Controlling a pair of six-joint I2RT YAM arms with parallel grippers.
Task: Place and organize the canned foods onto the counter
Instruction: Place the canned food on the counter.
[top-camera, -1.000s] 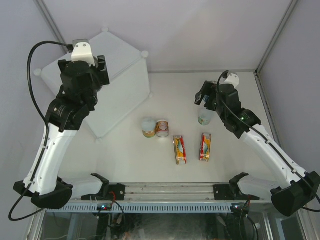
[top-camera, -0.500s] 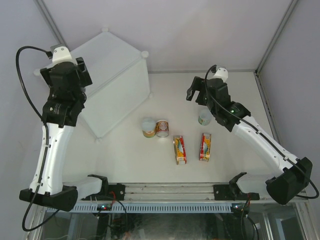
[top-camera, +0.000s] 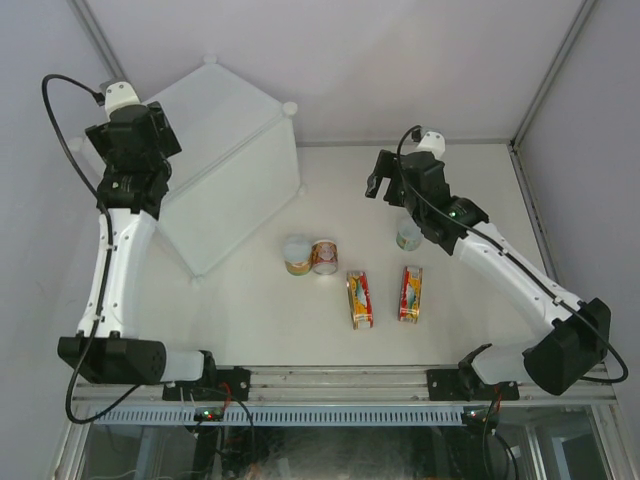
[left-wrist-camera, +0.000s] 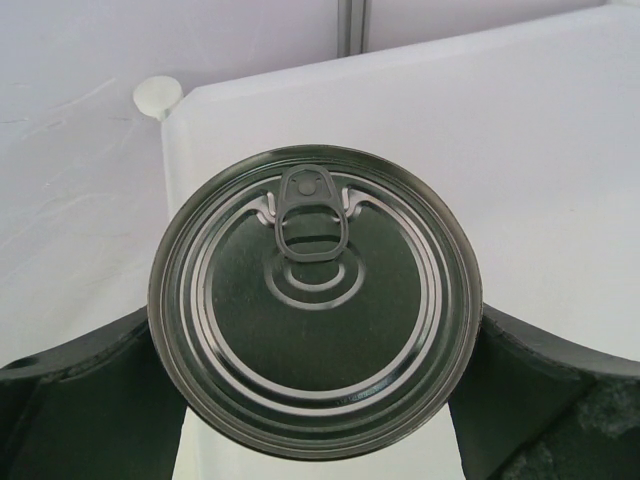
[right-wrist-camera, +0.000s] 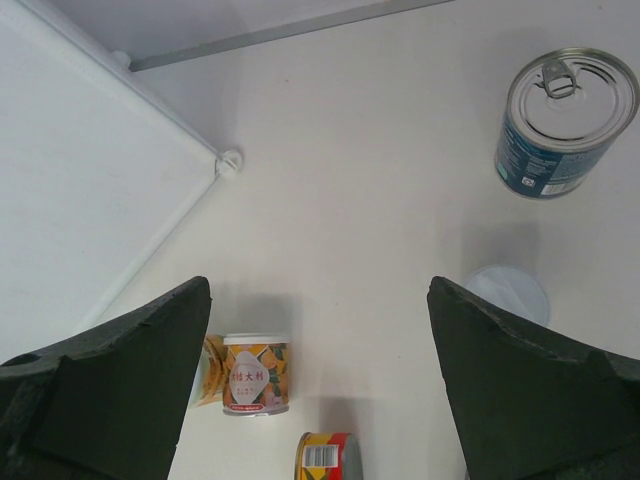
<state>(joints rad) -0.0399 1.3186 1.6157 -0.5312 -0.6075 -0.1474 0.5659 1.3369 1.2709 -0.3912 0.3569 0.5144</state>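
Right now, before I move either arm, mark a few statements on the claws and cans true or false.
1. The left claw grips a can over the box. True.
2. The right claw holds a tin. False: it is open and empty.
3. Two tins lie flat on the table. True.
4. The blue can lies on its side. False: it stands upright.
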